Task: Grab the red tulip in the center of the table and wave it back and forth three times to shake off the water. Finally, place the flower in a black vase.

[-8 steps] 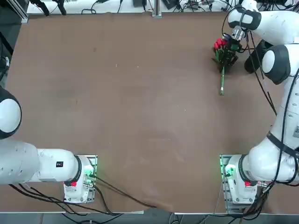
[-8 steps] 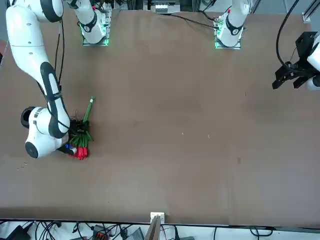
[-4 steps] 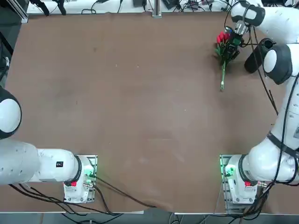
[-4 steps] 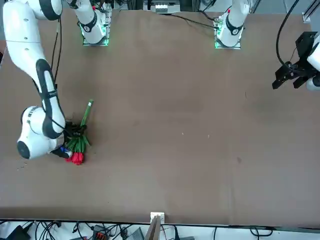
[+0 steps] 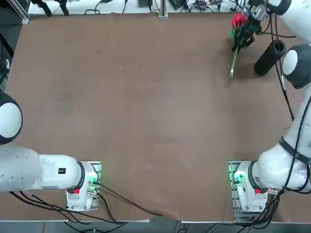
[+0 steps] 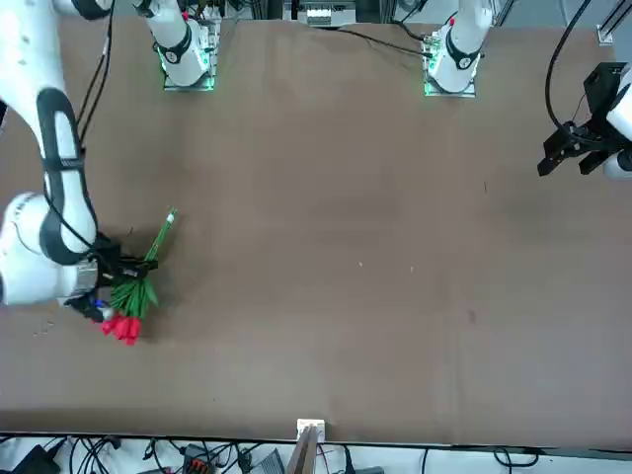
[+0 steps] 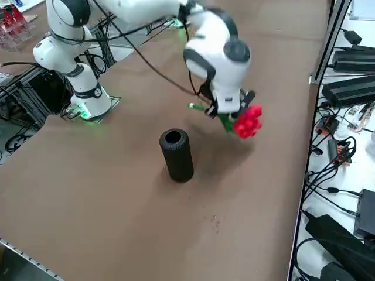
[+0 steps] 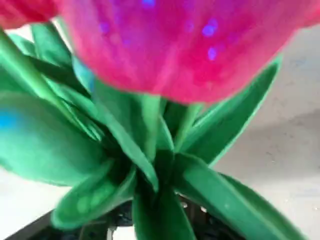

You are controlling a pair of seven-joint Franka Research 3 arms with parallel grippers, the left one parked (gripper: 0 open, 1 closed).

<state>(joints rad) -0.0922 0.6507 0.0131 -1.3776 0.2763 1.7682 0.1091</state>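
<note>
My right gripper (image 5: 252, 18) is shut on the red tulip (image 5: 238, 21) among its green leaves, near the far right corner of the table (image 5: 146, 97). The bunch hangs in the air, red blooms (image 7: 248, 122) pointing outward and the thin stem (image 5: 233, 63) trailing back over the table. In the front view the tulip (image 6: 122, 314) sticks out from the gripper (image 6: 104, 288). The black vase (image 7: 176, 153) stands upright, mouth up, a short way beside the gripper (image 7: 225, 110); from above the vase (image 5: 269, 57) lies right of the stem. The wrist view is filled by bloom (image 8: 170, 45) and leaves.
Cables, power strips and boxes (image 7: 345, 88) crowd the floor beyond the table's far edge. My right arm's elbow (image 5: 297, 59) hangs close to the vase. Both arm bases (image 5: 243, 187) sit at the near edge.
My right gripper has carried the tulip toward the table's far edge and higher. The blooms have swung outward, and the stem tip has left the spot it pointed at.
</note>
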